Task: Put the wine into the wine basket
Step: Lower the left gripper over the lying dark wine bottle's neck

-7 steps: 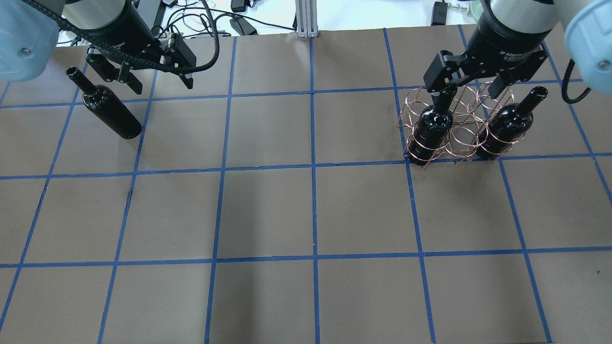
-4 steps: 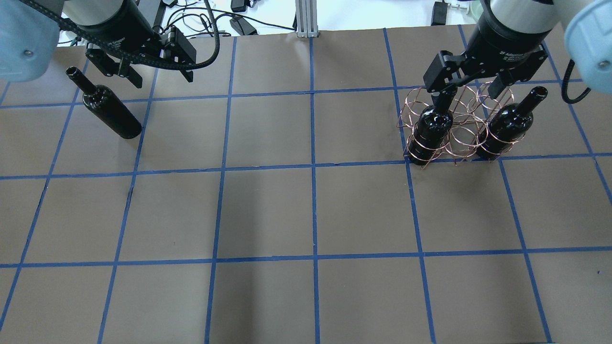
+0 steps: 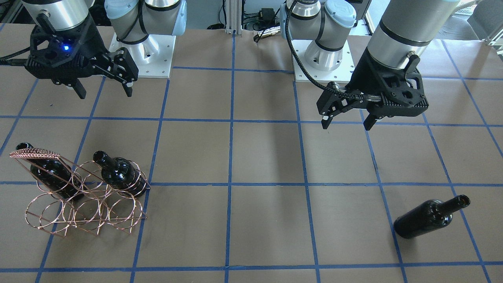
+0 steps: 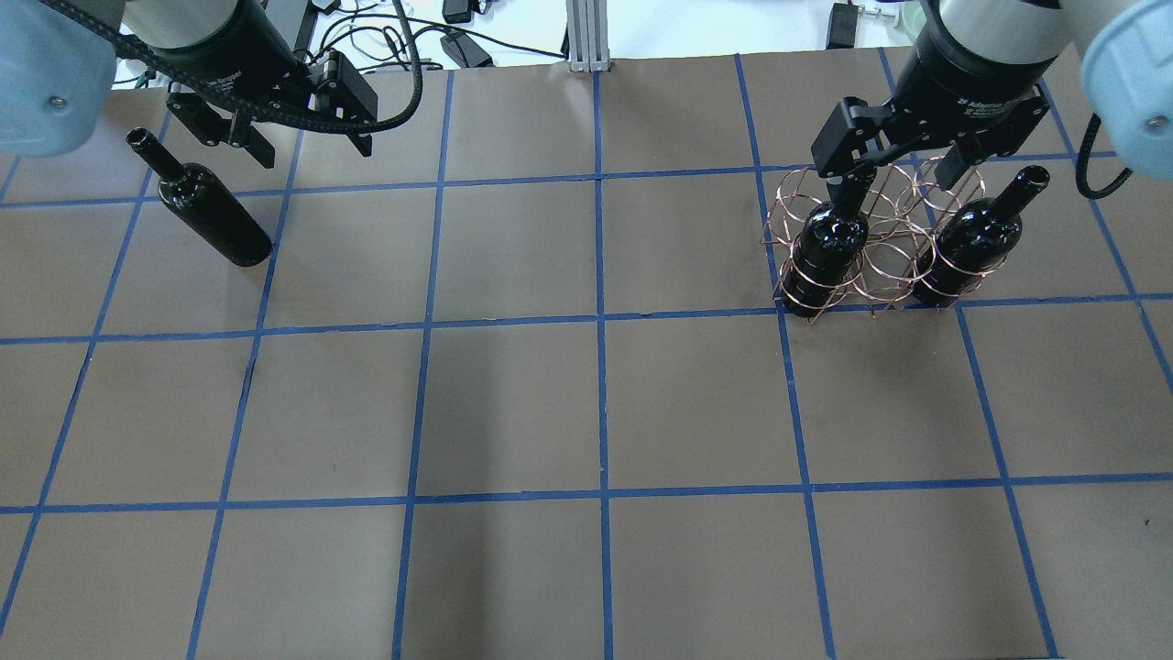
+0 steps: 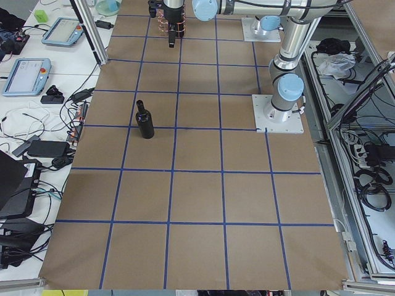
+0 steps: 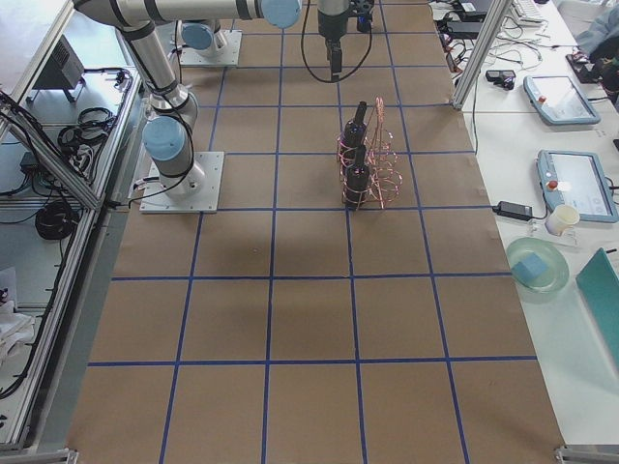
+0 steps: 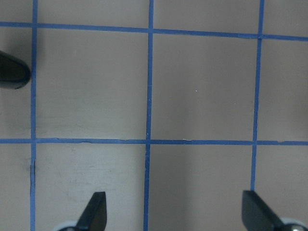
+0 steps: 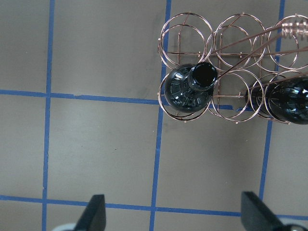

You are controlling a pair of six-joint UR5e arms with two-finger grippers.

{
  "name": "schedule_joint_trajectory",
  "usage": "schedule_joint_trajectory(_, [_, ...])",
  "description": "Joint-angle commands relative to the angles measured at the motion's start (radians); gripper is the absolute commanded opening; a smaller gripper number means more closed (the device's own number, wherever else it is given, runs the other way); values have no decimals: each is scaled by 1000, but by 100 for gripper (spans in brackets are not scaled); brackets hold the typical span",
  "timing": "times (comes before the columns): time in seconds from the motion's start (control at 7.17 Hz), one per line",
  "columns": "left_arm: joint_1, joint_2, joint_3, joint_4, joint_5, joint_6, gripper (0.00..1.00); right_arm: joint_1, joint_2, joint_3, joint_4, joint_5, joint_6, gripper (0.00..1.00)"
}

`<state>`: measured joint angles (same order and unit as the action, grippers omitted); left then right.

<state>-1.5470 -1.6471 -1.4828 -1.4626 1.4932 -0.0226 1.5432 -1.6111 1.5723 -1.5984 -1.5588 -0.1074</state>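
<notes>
The copper wire wine basket [image 4: 786,203] stands at the right, with its coil-wrapped bar [image 3: 35,154] on top. Two near-black bottles sit in its rings, one [image 4: 827,249] on the left end and one [image 4: 977,236] on the right end, necks pointing up and away. A third wine bottle [image 4: 216,222] stands upright on the table at the left. My left gripper [image 4: 312,147] is open and empty, hanging above the table beside that bottle's neck. My right gripper [image 4: 903,183] is open and empty, raised above the basket. Both bottles show below it in the right wrist view [image 8: 190,89].
The table [image 4: 596,403] is brown paper marked with a blue tape grid. Cables and a metal post [image 4: 586,37] lie beyond its far edge. The arm bases [image 3: 145,59] stand on the robot's side. Tablets and cups sit on side benches [image 6: 561,193].
My left gripper has barely moved, staying open. The right gripper, the basket and the bottles have not moved.
</notes>
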Motion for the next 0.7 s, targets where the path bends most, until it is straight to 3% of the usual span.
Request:
schedule_joint_trajectory(0.0, [1, 9, -8, -11, -4, 0, 100, 0, 0, 0, 0, -1, 0, 100])
schedule_joint_trajectory(0.28, [42, 7, -8, 1, 1, 36, 100, 0, 0, 0, 0, -1, 0, 100])
schedule_joint_trajectory(0.56, [141, -26, -7, 20, -10, 229, 100, 0, 0, 0, 0, -1, 0, 100])
